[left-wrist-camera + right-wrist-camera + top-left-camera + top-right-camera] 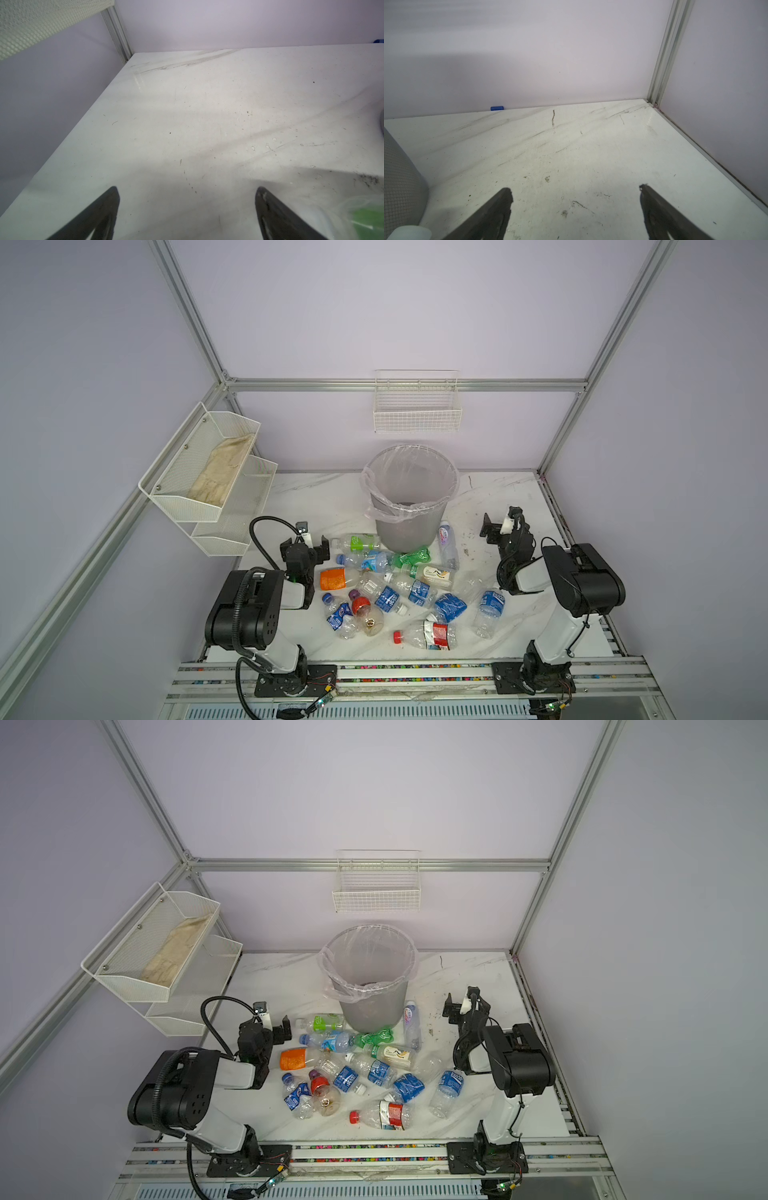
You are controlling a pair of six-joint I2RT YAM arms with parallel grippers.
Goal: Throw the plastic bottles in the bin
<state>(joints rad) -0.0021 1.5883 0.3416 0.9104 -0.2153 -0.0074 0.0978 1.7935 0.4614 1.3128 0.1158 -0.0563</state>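
Note:
Several plastic bottles [395, 589] [357, 1073] lie in a heap on the white marbled table, between my two arms and in front of the bin [409, 497] [370, 977]. The bin is grey, round, tall and lined with a clear bag. My left gripper [305, 547] [187, 190] stands open over bare table at the heap's left, beside a green-labelled bottle [361, 542] [365, 220]. My right gripper [500, 526] [574, 188] is open and empty to the right of the bin, whose wall [400, 176] shows in the right wrist view, with a white bottle cap [411, 232] close by.
White mesh shelves [199, 472] holding a cloth hang on the left wall above the left arm. A white wire basket [417, 406] hangs on the back wall above the bin. A small blue cap [497, 108] lies at the back wall. Aluminium frame posts bound the table.

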